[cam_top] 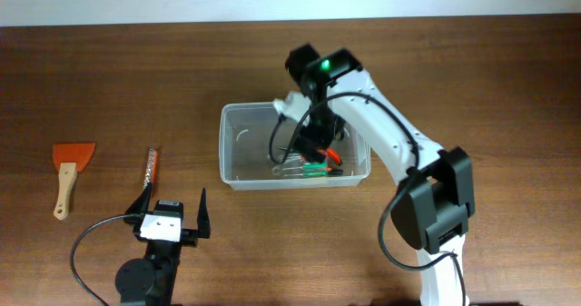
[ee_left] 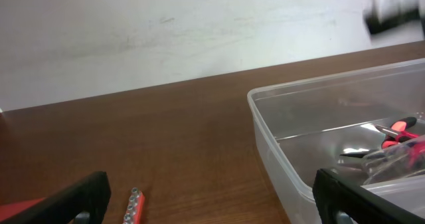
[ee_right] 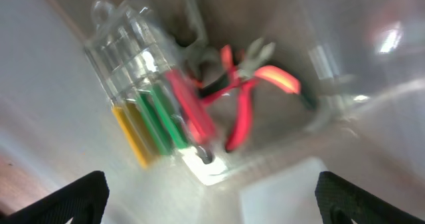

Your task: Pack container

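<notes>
Overhead, a clear rectangular plastic container (cam_top: 223, 152) sits mid-way along the brown wooden counter (cam_top: 472, 88). The right gripper (cam_top: 313, 144) is over it, jaws apart and empty. Only the right wrist view shows the contents clearly: red-handled pliers (ee_right: 247, 94) beside a clear case of coloured tools (ee_right: 143, 104). The left gripper (cam_top: 172, 213), jaws apart, hovers left of the container.

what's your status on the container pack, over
Left end effector open, idle. Right end effector open over container. Red pliers and clear case inside; scraper and red strip outside it. No obstruction seen.
</notes>
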You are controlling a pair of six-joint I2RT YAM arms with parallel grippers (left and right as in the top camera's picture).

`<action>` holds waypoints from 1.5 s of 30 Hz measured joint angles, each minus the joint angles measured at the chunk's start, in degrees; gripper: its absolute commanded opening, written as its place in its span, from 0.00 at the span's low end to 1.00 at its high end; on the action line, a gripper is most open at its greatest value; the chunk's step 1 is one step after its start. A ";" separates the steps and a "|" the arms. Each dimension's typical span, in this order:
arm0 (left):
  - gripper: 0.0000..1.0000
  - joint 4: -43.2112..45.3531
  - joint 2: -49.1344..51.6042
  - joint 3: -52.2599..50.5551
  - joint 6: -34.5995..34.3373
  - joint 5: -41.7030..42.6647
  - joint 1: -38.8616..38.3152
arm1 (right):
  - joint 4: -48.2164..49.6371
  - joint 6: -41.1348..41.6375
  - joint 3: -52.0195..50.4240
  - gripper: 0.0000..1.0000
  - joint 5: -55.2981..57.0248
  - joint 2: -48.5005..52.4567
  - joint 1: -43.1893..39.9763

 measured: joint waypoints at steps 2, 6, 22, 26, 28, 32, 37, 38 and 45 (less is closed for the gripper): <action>0.99 0.00 -0.02 0.00 0.00 0.00 0.00 | -3.21 0.52 6.82 0.99 0.37 0.00 -0.46; 0.99 -0.02 -0.02 0.00 0.00 0.00 0.00 | -9.16 2.03 20.02 0.99 1.22 0.00 -2.67; 0.99 0.00 -0.02 0.00 0.00 0.00 0.00 | -14.78 14.62 44.22 0.99 6.71 -12.50 -26.14; 0.99 0.00 -0.02 0.00 0.00 0.00 0.00 | -14.78 15.74 40.17 0.99 6.91 -19.28 -29.68; 0.99 -0.02 -0.02 0.00 0.00 0.00 0.00 | -14.51 15.93 36.59 0.99 7.04 -22.75 -30.80; 0.99 -0.02 -0.02 0.00 0.00 0.00 0.00 | -14.71 16.04 25.20 0.99 7.04 -29.00 -32.70; 0.99 -0.02 -0.02 0.00 0.00 0.00 0.00 | -14.78 16.06 11.43 0.99 7.10 -31.52 -36.76; 0.99 0.00 -0.02 0.00 0.00 0.00 0.00 | -14.78 16.06 8.74 0.99 7.08 -31.45 -37.77; 0.99 0.00 -0.02 0.00 0.00 0.00 0.00 | -10.60 16.22 -3.13 0.98 6.80 -31.28 -44.52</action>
